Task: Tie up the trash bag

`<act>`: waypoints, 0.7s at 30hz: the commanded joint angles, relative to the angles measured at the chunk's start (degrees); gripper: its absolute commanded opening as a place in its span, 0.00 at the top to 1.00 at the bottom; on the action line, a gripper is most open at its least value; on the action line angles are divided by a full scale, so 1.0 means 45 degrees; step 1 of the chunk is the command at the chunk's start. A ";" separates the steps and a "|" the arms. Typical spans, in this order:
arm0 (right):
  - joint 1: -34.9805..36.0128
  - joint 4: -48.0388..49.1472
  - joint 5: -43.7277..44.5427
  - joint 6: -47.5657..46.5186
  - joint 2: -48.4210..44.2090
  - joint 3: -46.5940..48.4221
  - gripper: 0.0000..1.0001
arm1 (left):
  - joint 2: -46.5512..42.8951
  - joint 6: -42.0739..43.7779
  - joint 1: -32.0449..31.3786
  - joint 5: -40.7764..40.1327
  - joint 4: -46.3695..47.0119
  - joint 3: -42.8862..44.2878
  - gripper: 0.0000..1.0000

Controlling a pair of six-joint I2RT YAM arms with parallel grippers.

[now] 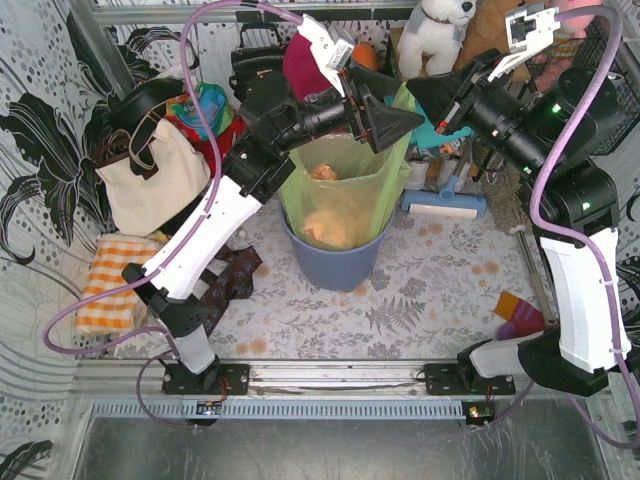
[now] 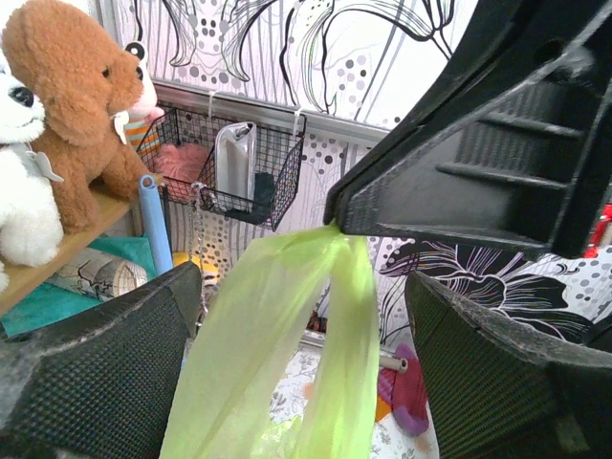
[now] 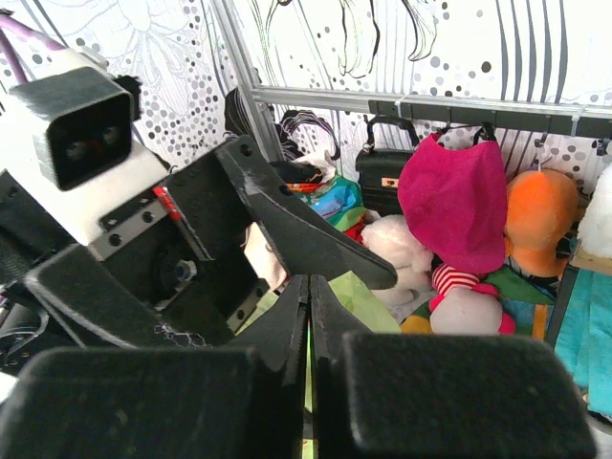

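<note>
The lime-green trash bag (image 1: 345, 185) stands in a round blue-grey bin (image 1: 335, 268), with brown paper (image 1: 325, 225) showing through it. My right gripper (image 1: 420, 97) is shut on the bag's upper right edge and holds a strip of it up; in the right wrist view (image 3: 308, 287) a green sliver (image 3: 359, 298) shows between the closed jaws. My left gripper (image 1: 392, 115) is open, with its fingers on either side of that raised strip (image 2: 287, 344). In the left wrist view (image 2: 301, 279) neither pad touches the plastic.
A cream tote bag (image 1: 150, 175) and an orange checked cloth (image 1: 110, 285) lie at the left. Plush toys (image 1: 435, 30) and hanging bags line the back. A blue-handled roller (image 1: 445, 208) sits right of the bin. A purple and orange item (image 1: 520, 315) is near the right arm.
</note>
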 commanded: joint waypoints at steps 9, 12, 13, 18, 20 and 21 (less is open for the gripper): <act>0.0004 0.0307 -0.0369 0.0311 -0.0165 0.0159 1.00 | 0.0070 -0.0116 -0.0031 0.0462 0.0894 0.0537 0.37; -0.0009 0.0301 -0.0392 0.0329 -0.0155 0.0125 1.00 | 0.0060 -0.0184 -0.0035 0.0698 0.0988 0.0526 0.43; -0.0010 0.0315 -0.0403 0.0364 -0.0138 0.0102 1.00 | 0.0068 -0.0195 -0.0025 0.0774 0.1010 0.0535 0.46; -0.0003 0.0296 -0.0432 0.0370 -0.0088 0.0117 1.00 | 0.0003 -0.0248 -0.0030 0.0828 0.1147 0.0464 0.51; -0.0008 0.0303 -0.0452 0.0392 -0.0068 0.0088 1.00 | -0.0037 -0.0283 -0.0035 0.0861 0.1253 0.0438 0.52; -0.0017 0.0291 -0.0452 0.0391 -0.0059 0.0070 1.00 | -0.0052 -0.0305 -0.0035 0.0929 0.1302 0.0431 0.54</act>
